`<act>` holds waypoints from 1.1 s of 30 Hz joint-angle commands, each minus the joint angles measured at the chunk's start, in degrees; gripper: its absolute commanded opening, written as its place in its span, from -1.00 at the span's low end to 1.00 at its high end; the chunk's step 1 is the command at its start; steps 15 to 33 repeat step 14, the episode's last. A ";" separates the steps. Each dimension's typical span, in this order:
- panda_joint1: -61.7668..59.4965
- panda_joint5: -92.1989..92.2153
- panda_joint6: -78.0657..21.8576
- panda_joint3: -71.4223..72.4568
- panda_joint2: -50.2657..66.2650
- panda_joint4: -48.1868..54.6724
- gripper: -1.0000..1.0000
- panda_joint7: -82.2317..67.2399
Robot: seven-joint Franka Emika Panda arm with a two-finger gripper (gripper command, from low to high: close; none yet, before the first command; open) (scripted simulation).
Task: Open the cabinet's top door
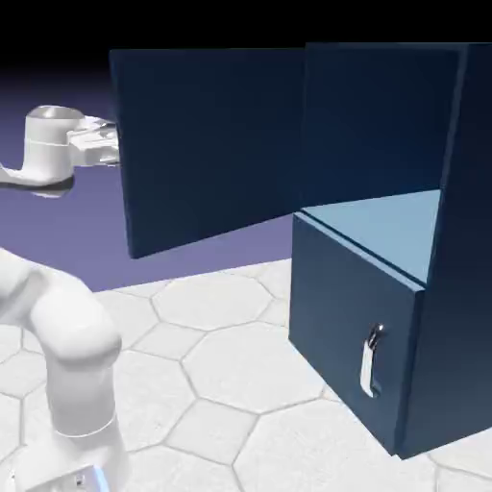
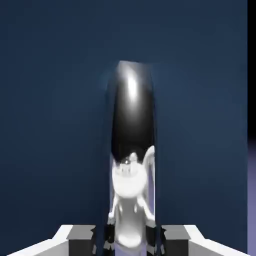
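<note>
One white arm shows in the exterior view, its rounded wrist leading to a single end effector [image 1: 108, 144] whose tip meets the outer face of the top door [image 1: 211, 144] at that panel's free edge. The fingertips themselves are cut off by the panel there, so contact is hard to read from that side.

In the hand view the end effector [image 2: 131, 239] shows two grey fingertips [image 2: 80, 239] at the bottom edge with one curved handle [image 2: 131, 150] in the gap between them. The handle is glossy, mirror-like metal, dark along its length with a bright highlight near the top and a reflection of the white hand lower down. The fingers appear open around it, with a gap showing on either side. Flat matte navy fills the rest of that view, save a thin violet strip on the far side.

Beyond the end effector, the top door stands swung wide open, a large smooth rectangular slab. Past it sits one cabinet [image 1: 452, 288], a tall navy box with a light blue shelf [image 1: 384, 226] exposed inside. Below that is one shorter closed panel [image 1: 346, 327] carrying a second silver handle [image 1: 370, 363], small and curved. The cabinet's far side is cut off by the frame. The floor [image 1: 221, 384] is pale with hexagonal tiling.
</note>
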 commanded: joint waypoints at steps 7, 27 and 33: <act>-14.54 3.34 -7.80 12.18 4.14 11.31 -1.00 1.35; -29.07 5.98 -13.13 22.80 3.46 21.37 -1.00 0.04; -29.07 5.98 -13.13 22.80 3.46 21.37 -1.00 0.04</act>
